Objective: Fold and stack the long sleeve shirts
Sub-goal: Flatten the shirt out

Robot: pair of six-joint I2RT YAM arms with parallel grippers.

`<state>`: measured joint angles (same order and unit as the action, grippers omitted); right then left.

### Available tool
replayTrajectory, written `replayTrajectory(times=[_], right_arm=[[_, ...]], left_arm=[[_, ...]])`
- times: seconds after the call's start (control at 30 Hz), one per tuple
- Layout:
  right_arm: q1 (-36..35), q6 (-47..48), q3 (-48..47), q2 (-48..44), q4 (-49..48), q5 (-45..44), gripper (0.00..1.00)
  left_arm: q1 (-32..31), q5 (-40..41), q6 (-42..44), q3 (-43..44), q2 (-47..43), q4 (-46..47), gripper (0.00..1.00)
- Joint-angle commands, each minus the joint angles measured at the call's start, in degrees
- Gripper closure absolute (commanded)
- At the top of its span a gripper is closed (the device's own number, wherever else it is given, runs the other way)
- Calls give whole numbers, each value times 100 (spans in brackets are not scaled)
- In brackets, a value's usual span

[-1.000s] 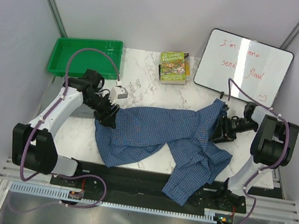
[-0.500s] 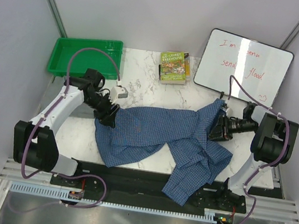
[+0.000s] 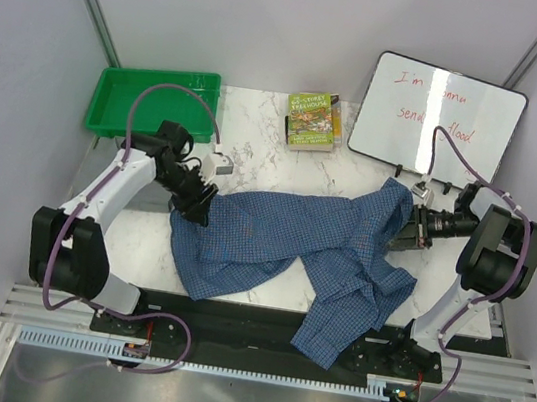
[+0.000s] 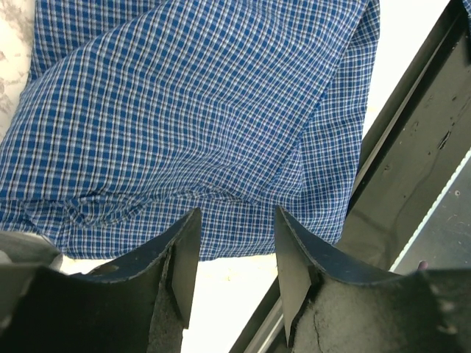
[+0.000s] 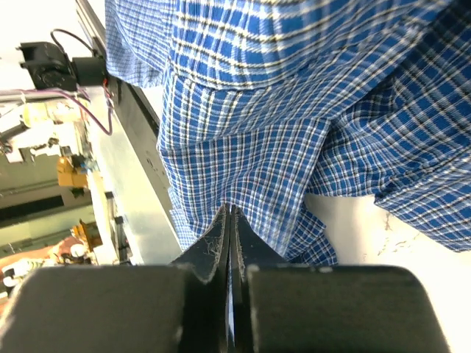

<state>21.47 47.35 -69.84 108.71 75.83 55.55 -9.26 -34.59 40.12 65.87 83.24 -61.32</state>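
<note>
A blue checked long sleeve shirt [image 3: 283,239] lies crumpled across the marble table, one part hanging over the front rail. My left gripper [image 3: 194,212] sits low at the shirt's left edge. In the left wrist view that gripper [image 4: 237,213] is open, its tips just over the hem of the shirt [image 4: 206,110], with bare table between the fingers. My right gripper [image 3: 408,229] is at the shirt's right edge. In the right wrist view it [image 5: 232,207] is shut, jaws pressed flat together, tips against the shirt [image 5: 294,110]. No cloth shows between them.
A green tray [image 3: 152,101] stands at the back left, a book [image 3: 313,121] at the back middle, and a whiteboard [image 3: 438,115] leans at the back right. A black rail [image 3: 231,319] runs along the table's front edge.
My right gripper has shut and risen a little. My left gripper's jaws have narrowed slightly. The shirt has hardly shifted.
</note>
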Motion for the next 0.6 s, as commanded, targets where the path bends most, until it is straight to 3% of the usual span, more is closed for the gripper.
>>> replayTrajectory(times=[0.0, 0.03, 0.13, 0.2, 0.57], right_arm=[[-29, 398, -161, -34, 758, -236, 100], [-29, 337, -161, -8, 714, -351, 96], [-3, -23, -100, 2, 433, -851, 55], [-3, -217, 14, -42, 188, -1019, 44], [-152, -349, 401, 449, -375, -607, 39]], left_arm=[[-147, 4, -127, 111, -124, 147, 49], [-164, 22, -144, 102, -150, 155, 49], [-164, 40, -180, 41, -185, 173, 48], [-173, 40, -197, -30, -238, 199, 47], [-191, 163, -277, -188, -440, 199, 45]])
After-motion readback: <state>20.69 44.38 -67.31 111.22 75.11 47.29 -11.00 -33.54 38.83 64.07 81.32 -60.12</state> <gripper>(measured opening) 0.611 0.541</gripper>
